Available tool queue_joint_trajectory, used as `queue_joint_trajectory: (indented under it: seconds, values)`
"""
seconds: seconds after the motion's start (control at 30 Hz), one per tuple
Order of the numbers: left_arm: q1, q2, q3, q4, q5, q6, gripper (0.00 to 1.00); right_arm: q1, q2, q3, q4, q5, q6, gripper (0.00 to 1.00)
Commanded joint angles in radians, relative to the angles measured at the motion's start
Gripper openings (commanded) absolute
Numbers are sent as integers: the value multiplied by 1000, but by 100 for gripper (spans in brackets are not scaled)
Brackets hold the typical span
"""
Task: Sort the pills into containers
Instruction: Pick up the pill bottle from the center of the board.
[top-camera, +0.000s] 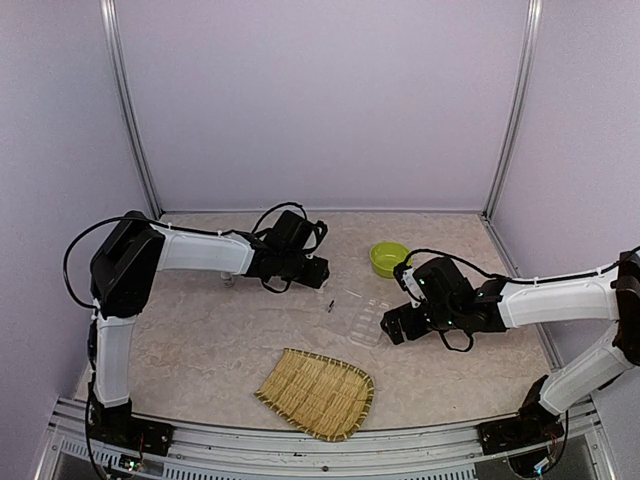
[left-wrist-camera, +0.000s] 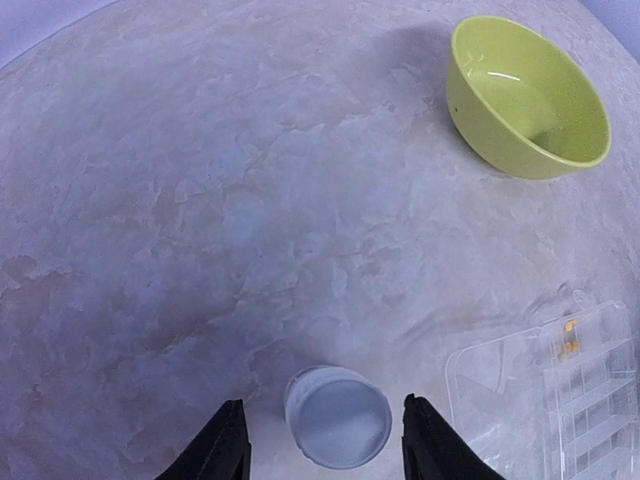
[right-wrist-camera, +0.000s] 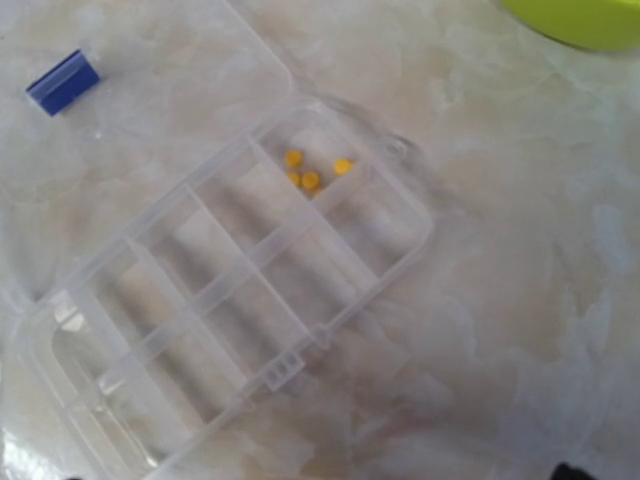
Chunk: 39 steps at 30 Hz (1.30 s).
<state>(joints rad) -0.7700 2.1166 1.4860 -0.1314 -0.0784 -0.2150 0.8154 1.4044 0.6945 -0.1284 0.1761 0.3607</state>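
Note:
The clear organiser box (top-camera: 362, 318) lies open on the table, and it also shows in the right wrist view (right-wrist-camera: 240, 300). A few yellow pills (right-wrist-camera: 312, 172) sit in one end compartment; the other compartments look empty. A small dark blue clip (right-wrist-camera: 62, 82) lies by its lid. My left gripper (left-wrist-camera: 323, 403) is open, with a small white round cup (left-wrist-camera: 338, 416) between its fingers (left-wrist-camera: 225, 445), touching neither. My right gripper (top-camera: 392, 325) hovers at the box's right edge. Only a dark sliver of it shows at the bottom of the right wrist view.
A lime-green bowl (top-camera: 388, 259) stands behind the box and looks empty in the left wrist view (left-wrist-camera: 527, 95). A woven bamboo tray (top-camera: 318, 392) lies near the front edge. Enclosure walls surround the table.

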Motion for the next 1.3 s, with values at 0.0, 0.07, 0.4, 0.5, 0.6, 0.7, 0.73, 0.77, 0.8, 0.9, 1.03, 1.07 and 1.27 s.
queue_joint_trajectory:
  seconds: [0.0, 0.07, 0.4, 0.5, 0.6, 0.7, 0.73, 0.77, 0.8, 0.9, 1.03, 1.07, 1.27]
  values:
    - [-6, 26, 35, -16, 10, 15, 49, 8, 13, 5, 14, 6, 5, 100]
    - [-6, 28, 37, -16, 13, 15, 48, 8, 13, 4, 15, 6, 6, 100]
    - [-6, 43, 52, -20, 17, 13, 45, 8, 11, -4, 19, 6, 6, 100]
    - [-6, 44, 55, -19, 17, 14, 44, 8, 9, -7, 21, 6, 8, 100]
    - [-7, 44, 59, -16, 19, 16, 45, 8, 8, -9, 22, 7, 8, 100]
    - [-6, 50, 65, -17, 21, 16, 45, 8, 7, -10, 22, 5, 8, 100]
    - [-6, 52, 68, -19, 22, 16, 45, 8, 7, -10, 22, 7, 9, 100]
    - [-7, 54, 70, -21, 23, 16, 45, 8, 6, -10, 22, 7, 8, 100]
    - [-6, 56, 71, -22, 22, 15, 45, 8, 5, -10, 22, 7, 8, 100]
    - [-6, 58, 71, -19, 21, 15, 44, 8, 7, -12, 23, 4, 7, 100]
    - [-6, 62, 73, -17, 21, 16, 37, 8, 7, -13, 26, 3, 9, 100]
    - [-6, 63, 74, -17, 22, 15, 36, 8, 7, -13, 24, 3, 10, 100]
    - [-6, 66, 75, -22, 24, 15, 26, 8, 5, -15, 25, 5, 10, 100]
